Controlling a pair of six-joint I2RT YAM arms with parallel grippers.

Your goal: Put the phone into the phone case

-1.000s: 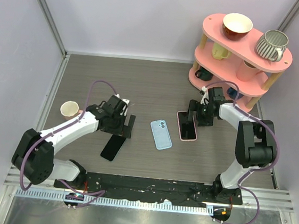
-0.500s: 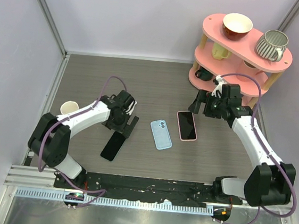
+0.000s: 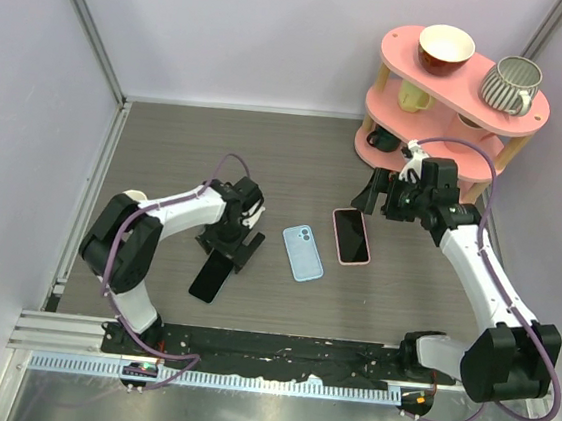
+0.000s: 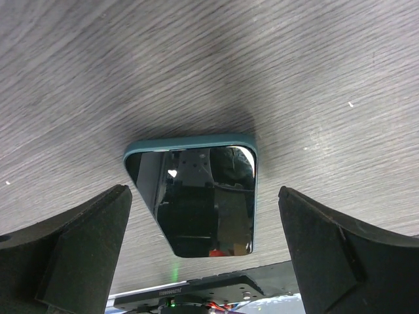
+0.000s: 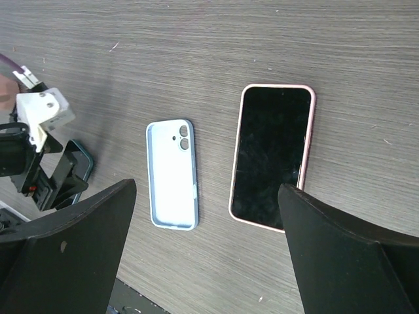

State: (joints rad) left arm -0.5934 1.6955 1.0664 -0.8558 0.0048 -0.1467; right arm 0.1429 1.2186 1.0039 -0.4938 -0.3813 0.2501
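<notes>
An empty light blue phone case lies inner side up at the table's middle; it also shows in the right wrist view. A pink-edged phone lies screen up just right of it, also seen by the right wrist. A dark teal-edged phone lies to the left. My left gripper is open and empty, over that phone's far end, with a finger on each side. My right gripper is open and empty, raised beyond the pink phone.
A pink three-tier shelf with cups and a bowl stands at the back right, close behind my right arm. A paper cup sits at the left, partly hidden by my left arm. Walls enclose the table on three sides.
My left gripper turned and came down a little over the dark phone's far end. My right gripper lifted off the pink phone, almost straight up.
</notes>
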